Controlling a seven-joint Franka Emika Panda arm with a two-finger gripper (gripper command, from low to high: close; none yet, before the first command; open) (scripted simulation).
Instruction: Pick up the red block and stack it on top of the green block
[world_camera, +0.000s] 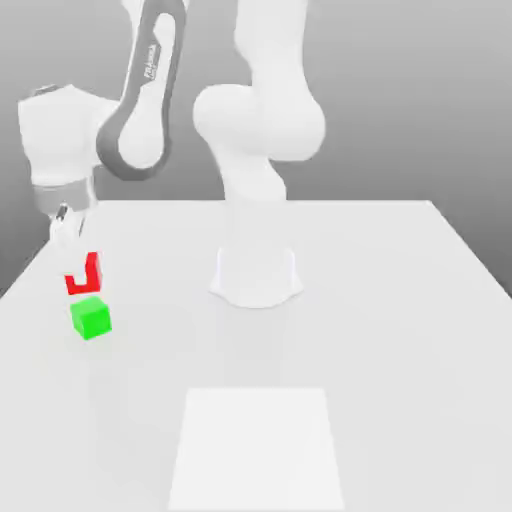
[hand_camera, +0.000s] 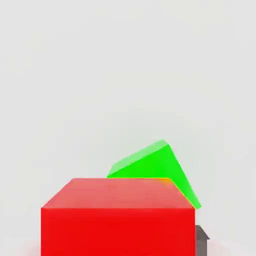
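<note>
We start at the pincer (world_camera: 72, 250), hanging off the white arm (world_camera: 262, 120) at the exterior view's left, and we read it as clenched on the small bright red cube (world_camera: 90, 270). Pale fingers cover part of the red, so only an L-shaped piece of it shows. In the hand view that red cube (hand_camera: 117, 225) sits big and close to the camera with a dark pad (hand_camera: 201, 241) at its side, which fits a cube carried in the grip.

Just below it in the exterior view is the small bright green cube (world_camera: 91, 318), resting on the pale grey desk (world_camera: 400, 300). The two are near each other, but we can't tell whether they touch. The hand view shows the green cube (hand_camera: 150, 162) just beyond the red one and turned at an angle to it.

As for handling, we judge the red cube to be rigid, light and smooth-faced, so it could slide between the pads. The best hold is on two opposite flat sides, squarely and near mid-height. The green cube looks about the same size, a modest landing spot, so the red wants centring and a gentle descent, or it may nudge the green aside.
</note>
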